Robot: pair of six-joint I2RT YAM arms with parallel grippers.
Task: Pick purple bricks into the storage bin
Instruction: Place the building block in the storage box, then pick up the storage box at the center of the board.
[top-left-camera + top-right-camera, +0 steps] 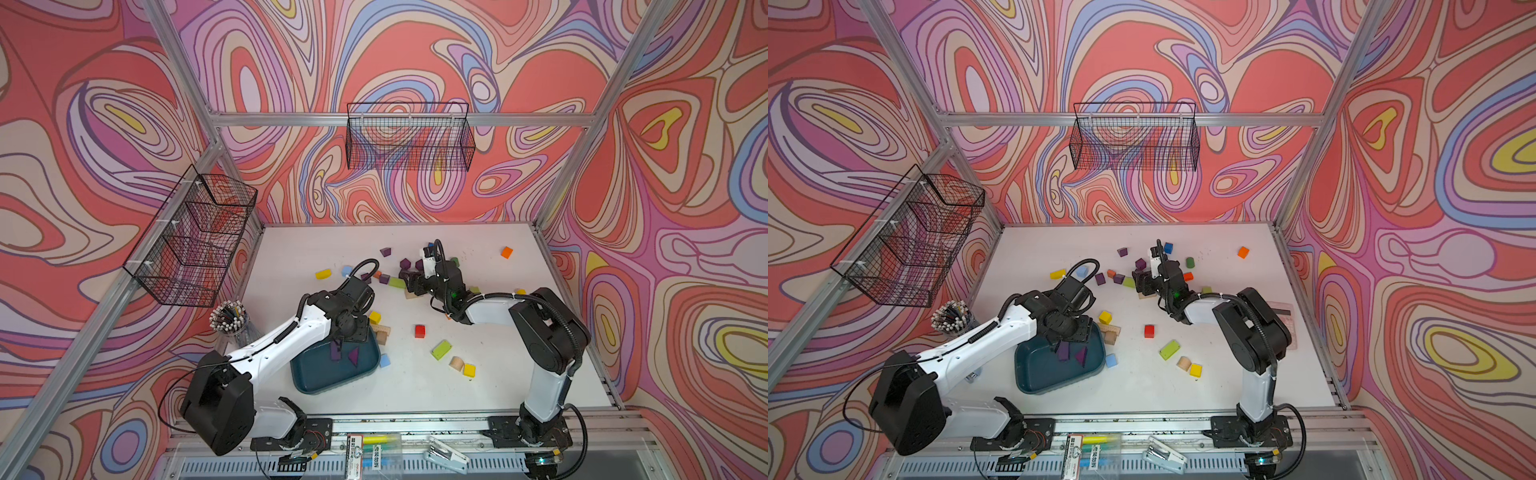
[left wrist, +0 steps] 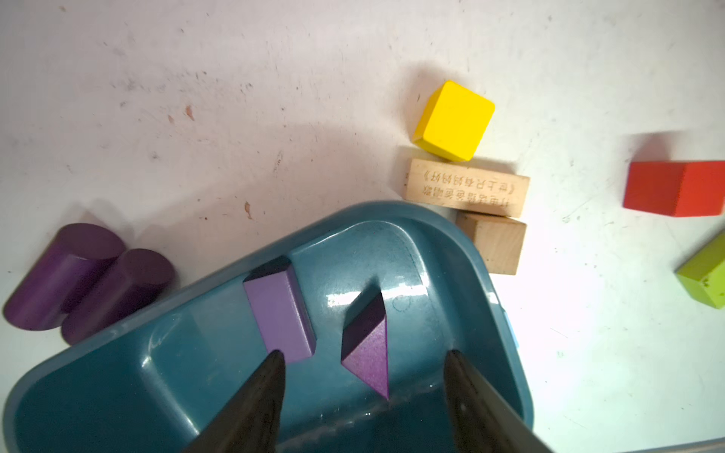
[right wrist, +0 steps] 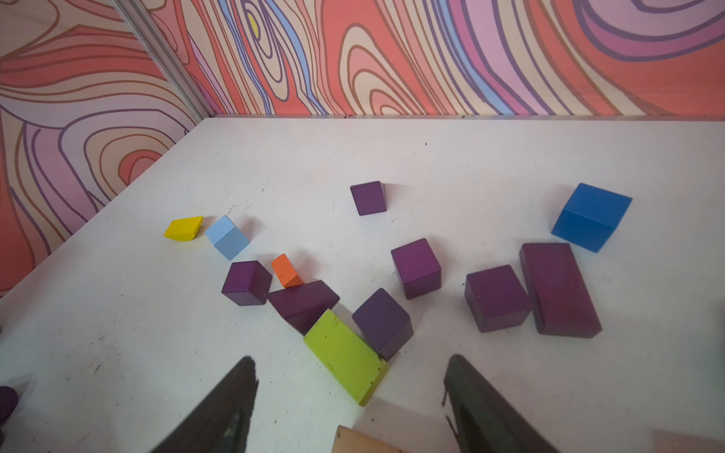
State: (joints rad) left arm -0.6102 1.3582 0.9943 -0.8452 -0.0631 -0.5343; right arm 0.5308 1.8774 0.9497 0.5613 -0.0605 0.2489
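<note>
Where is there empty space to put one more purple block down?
The bin is bare in its near half; the two purple blocks lie at its far end under the left gripper. The table has bare patches among the blocks between the bin and the right arm. Crowded: the far middle, around the right gripper.

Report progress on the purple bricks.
Done: a purple wooden cuboid and purple triangular prism lie in the teal plastic bin. In hand: nothing; left claw and right claw open. Left: several purple wooden blocks before the right claw, two purple cylinders beside the bin.
</note>
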